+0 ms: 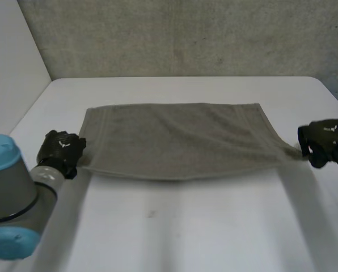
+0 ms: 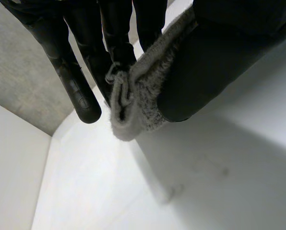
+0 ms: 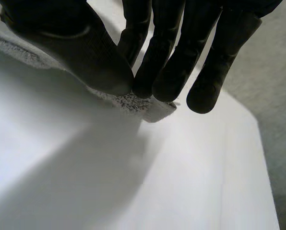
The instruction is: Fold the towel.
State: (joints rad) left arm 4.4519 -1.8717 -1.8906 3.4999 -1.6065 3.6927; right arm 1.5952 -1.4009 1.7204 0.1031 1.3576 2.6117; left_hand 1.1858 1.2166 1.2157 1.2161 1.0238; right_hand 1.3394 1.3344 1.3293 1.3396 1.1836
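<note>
Towel lay spread on worktop; left hand pinched near-left corner, right hand near-right, fingers clamping cloth. First fold pending: needed both corners carried evenly to far edge.

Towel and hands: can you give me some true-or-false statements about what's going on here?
1. The left hand pinches a near corner of the towel. True.
2. The right hand is open and clear of the towel. False: it pinches the other near corner.
3. The towel is crumpled in a heap. False: it is spread wide between the hands.
4. The towel is grey-brown, on a white table. True.
</note>
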